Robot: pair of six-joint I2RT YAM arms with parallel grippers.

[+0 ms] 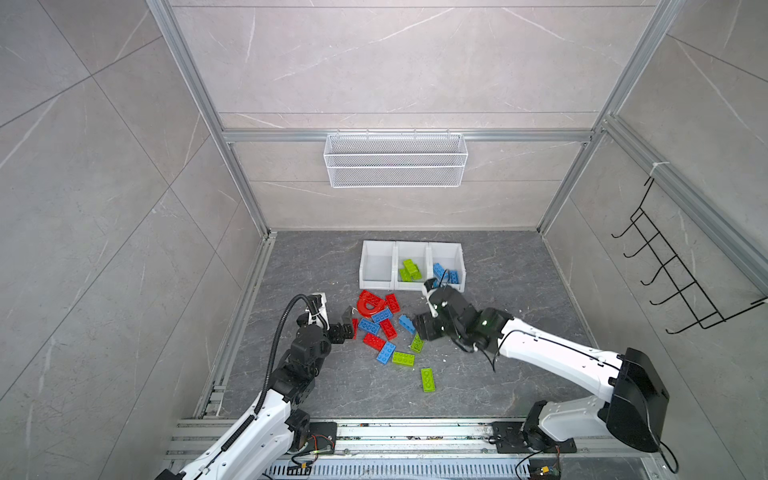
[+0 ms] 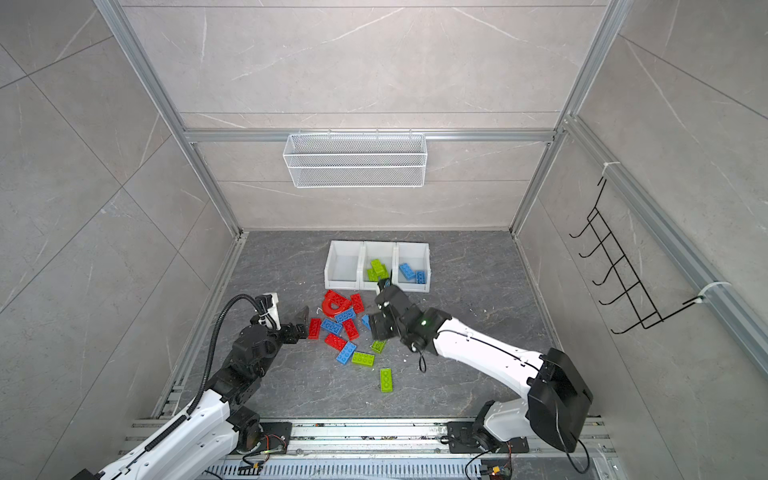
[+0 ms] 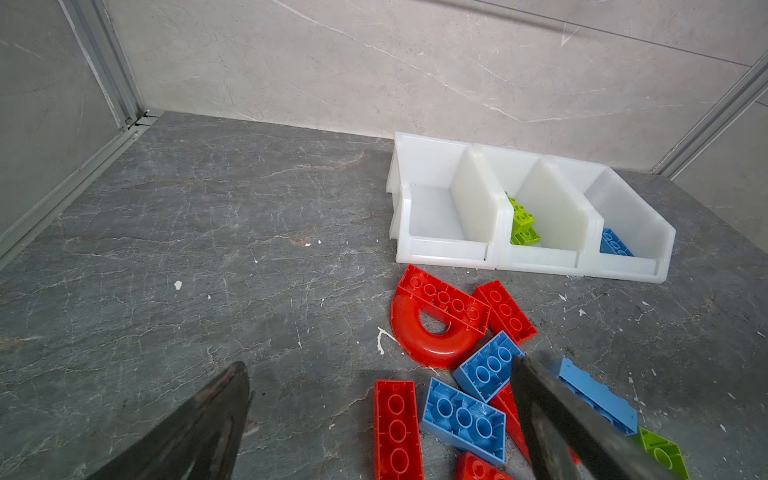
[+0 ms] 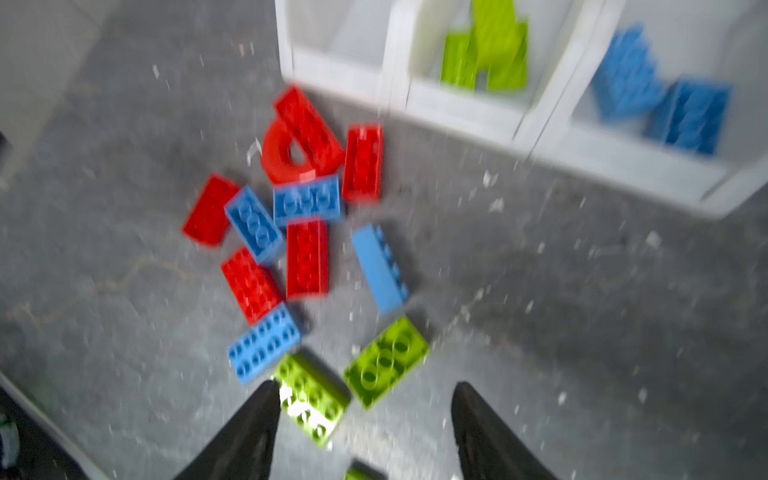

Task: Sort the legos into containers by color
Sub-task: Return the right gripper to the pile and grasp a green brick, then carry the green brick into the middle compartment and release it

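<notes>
In both top views the three joined white plastic bins (image 1: 376, 286) hold lime green studded bricks (image 1: 410, 269) in the middle and blue studded bricks (image 2: 407, 271) at the right. The left bin is empty.

Many loose bricks (image 1: 388, 328), including every red one, lie on the floor, so I judge most work remains.

In the left wrist view, the left gripper (image 3: 380, 365) gapes wide and empty at the heap's edge.

In the blurred right wrist view, the right gripper (image 4: 365, 388) has parted jaws and grips nothing.
</notes>
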